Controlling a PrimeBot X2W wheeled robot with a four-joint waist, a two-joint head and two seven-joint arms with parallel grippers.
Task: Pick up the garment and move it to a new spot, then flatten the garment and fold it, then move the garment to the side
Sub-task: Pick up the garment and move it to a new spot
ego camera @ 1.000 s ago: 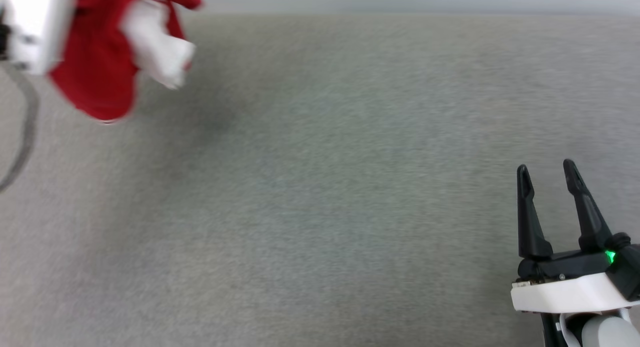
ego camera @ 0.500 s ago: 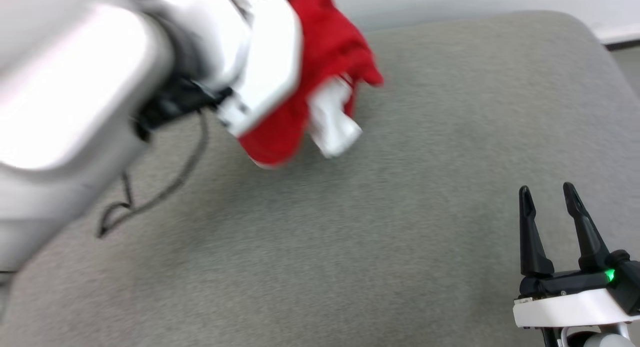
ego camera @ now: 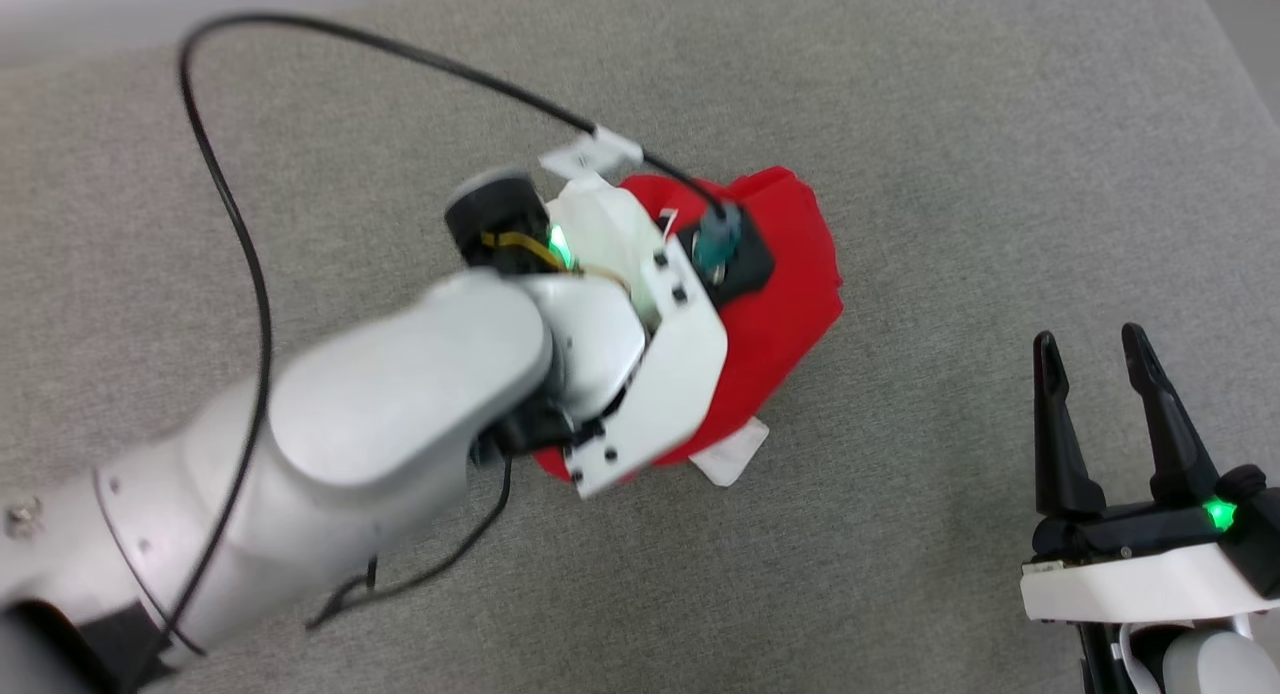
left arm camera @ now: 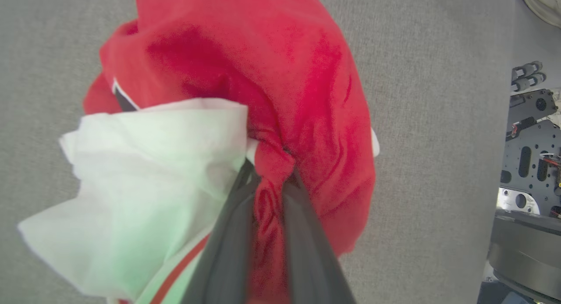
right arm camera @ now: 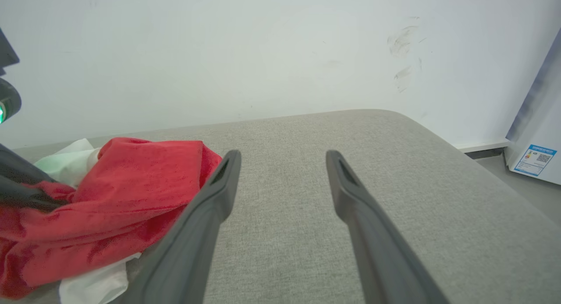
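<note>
The garment (ego camera: pixel 785 294) is a bunched red shirt with white sleeves, resting in a heap on the grey cushion (ego camera: pixel 900 124) near the middle of the head view. My left arm reaches over it and hides much of the cloth. In the left wrist view my left gripper (left arm camera: pixel 269 174) is shut on a twisted red fold of the garment (left arm camera: pixel 271 76), with a white sleeve (left arm camera: pixel 144 172) bulging at the left. My right gripper (ego camera: pixel 1090 339) stands open at the lower right, apart from the garment (right arm camera: pixel 131 185), nothing between its fingers (right arm camera: pixel 219 194).
A black cable (ego camera: pixel 230 224) loops from my left wrist over the cushion. The cushion's rounded far corner (right arm camera: pixel 394 115) meets a white wall (right arm camera: pixel 263 54). A white appliance (right arm camera: pixel 539 142) stands on the floor at the right. Dark machine parts (left arm camera: pixel 530 142) lie beyond the cushion's edge.
The camera has tilted, shifting the whole picture. My left arm has carried the hanging garment from the upper left down onto the middle of the cushion. My right gripper has stayed open but has moved and turned along with the camera.
</note>
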